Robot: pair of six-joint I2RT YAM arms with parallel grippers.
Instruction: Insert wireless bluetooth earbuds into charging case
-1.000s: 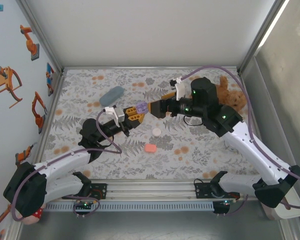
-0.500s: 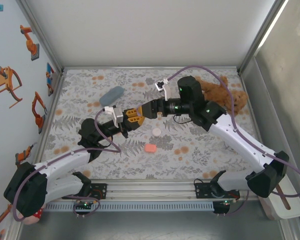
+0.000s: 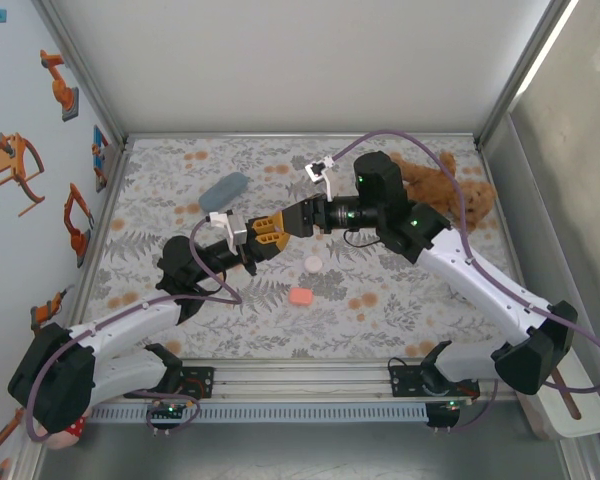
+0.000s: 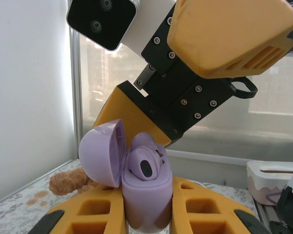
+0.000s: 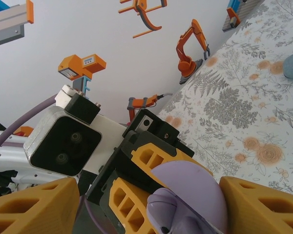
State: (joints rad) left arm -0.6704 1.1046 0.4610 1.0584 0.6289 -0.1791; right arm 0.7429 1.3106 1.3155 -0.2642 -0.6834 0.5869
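Lilac charging case (image 4: 145,200): lid up, clamped between the left gripper (image 3: 268,232) fingers. Lilac earbud (image 4: 144,163): in its well, seemingly proud. Right gripper (image 3: 290,222): jaws apart, straddling the case. Step: seating the bud. Next: probably a gentle, centred press.

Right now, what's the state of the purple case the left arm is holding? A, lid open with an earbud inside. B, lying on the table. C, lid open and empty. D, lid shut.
A: in the left wrist view the purple case, clamped in the left gripper, has its lid open and an earbud seated inside.
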